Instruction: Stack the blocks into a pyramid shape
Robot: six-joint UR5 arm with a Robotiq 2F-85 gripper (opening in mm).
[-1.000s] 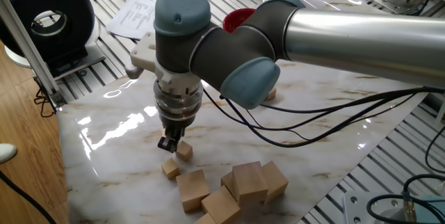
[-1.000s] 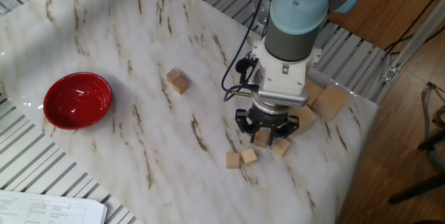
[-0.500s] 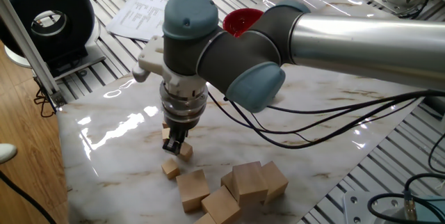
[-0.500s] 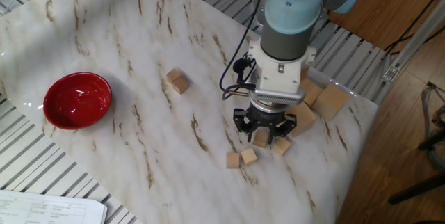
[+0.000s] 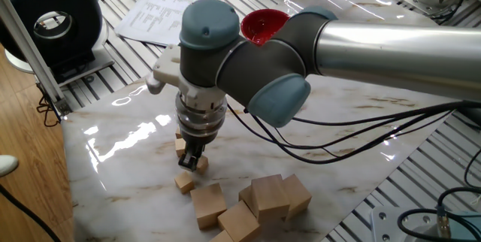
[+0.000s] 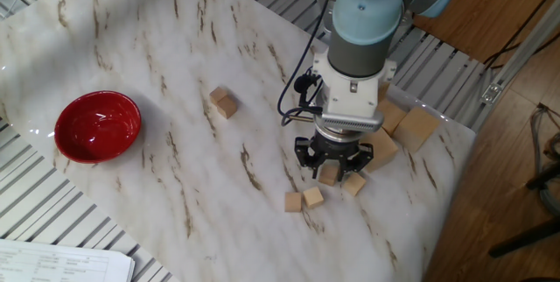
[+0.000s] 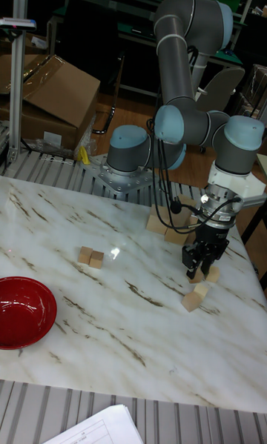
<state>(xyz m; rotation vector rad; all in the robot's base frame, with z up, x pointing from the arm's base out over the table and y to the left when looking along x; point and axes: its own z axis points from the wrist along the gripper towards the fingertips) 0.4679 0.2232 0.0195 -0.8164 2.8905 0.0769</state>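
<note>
- The pincer [image 6: 331, 172] stands low over the tabletop [image 6: 175, 98], fingers narrowed around a small wooden block [image 6: 329, 176].
- Three more small blocks [image 6: 304, 200] lie just beside it.

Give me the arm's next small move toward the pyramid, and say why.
Probably close the pincer on the small block it stands low over. In the other fixed view, that block seems to sit between the fingers, though I cannot tell whether they already grip it. The other small blocks nearby lie flat on the table with nothing stacked, so a pick must come first.
</note>
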